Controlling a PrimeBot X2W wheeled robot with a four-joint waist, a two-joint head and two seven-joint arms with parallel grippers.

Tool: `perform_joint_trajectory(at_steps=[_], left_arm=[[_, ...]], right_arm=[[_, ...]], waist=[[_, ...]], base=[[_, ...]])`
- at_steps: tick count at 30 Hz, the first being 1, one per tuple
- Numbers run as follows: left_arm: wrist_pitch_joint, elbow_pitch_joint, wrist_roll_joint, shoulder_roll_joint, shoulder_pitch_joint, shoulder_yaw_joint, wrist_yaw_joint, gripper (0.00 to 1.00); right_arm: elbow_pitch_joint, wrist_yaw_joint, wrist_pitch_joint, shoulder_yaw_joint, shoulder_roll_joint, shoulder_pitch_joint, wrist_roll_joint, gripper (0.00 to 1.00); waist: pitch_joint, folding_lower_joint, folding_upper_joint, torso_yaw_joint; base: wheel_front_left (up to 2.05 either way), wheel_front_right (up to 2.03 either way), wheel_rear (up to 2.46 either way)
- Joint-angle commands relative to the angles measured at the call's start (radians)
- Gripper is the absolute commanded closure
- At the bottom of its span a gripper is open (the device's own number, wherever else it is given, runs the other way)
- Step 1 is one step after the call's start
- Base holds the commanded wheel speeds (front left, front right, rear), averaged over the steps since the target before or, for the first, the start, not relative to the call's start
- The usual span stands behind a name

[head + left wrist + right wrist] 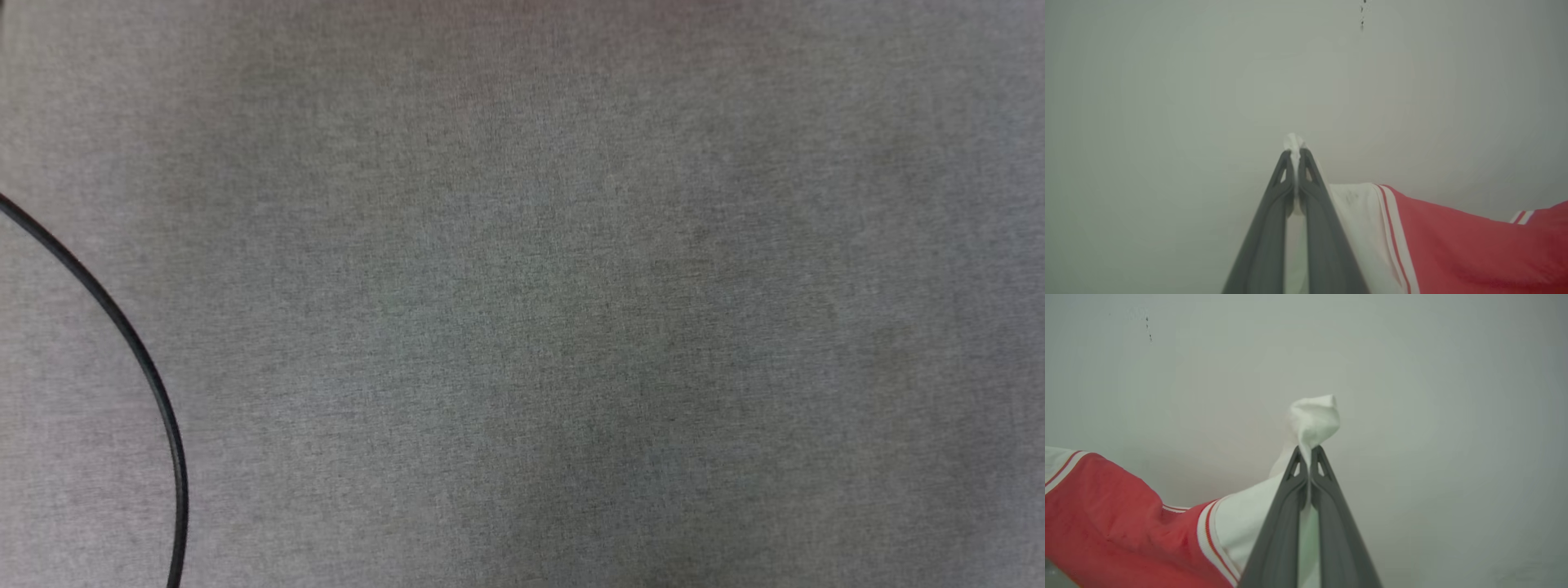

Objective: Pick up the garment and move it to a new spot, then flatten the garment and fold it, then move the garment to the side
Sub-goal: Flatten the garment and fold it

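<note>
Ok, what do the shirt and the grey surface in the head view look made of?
The garment: thin soft fabric, likely a matte knit; it crumples into a tuft and drapes. The grey surface: probably woven cloth, matte, showing a fine heathered weave.

The left gripper [1294, 152] has its two long dark fingers pressed together, pinching a white fold of the garment [1445, 245] that pokes just past their tips, and the right gripper [1309, 448] is likewise clamped on a white bunch of it
</note>
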Motion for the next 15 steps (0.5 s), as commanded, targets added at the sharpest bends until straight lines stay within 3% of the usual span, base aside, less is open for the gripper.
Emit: perform_joint_trajectory(at_steps=[1, 7, 15], left_arm=[[0.002, 0.009, -0.011, -0.007, 0.015, 0.002, -0.005, 1.00], [-0.005, 0.046, -0.049, -0.035, 0.086, 0.005, -0.027, 1.00], [-0.040, 0.084, -0.116, -0.053, 0.327, 0.012, -0.075, 1.00]], right_arm=[[0.017, 0.000, -0.012, 0.018, -0.003, -0.018, 0.020, 1.00], [0.072, 0.000, -0.027, 0.116, 0.000, 0.035, 0.091, 1.00], [0.093, 0.000, 0.005, 0.258, -0.011, 0.260, 0.207, 1.00]], waist=[[0.032, -0.0002, 0.0000, 0.003], [0.059, -0.0002, 0.0000, 0.012], [-0.025, -0.0002, 0.0000, 0.025]], base=[[0.00, 0.00, 0.00], [0.00, 0.00, 0.00], [0.00, 0.00, 0.00]])
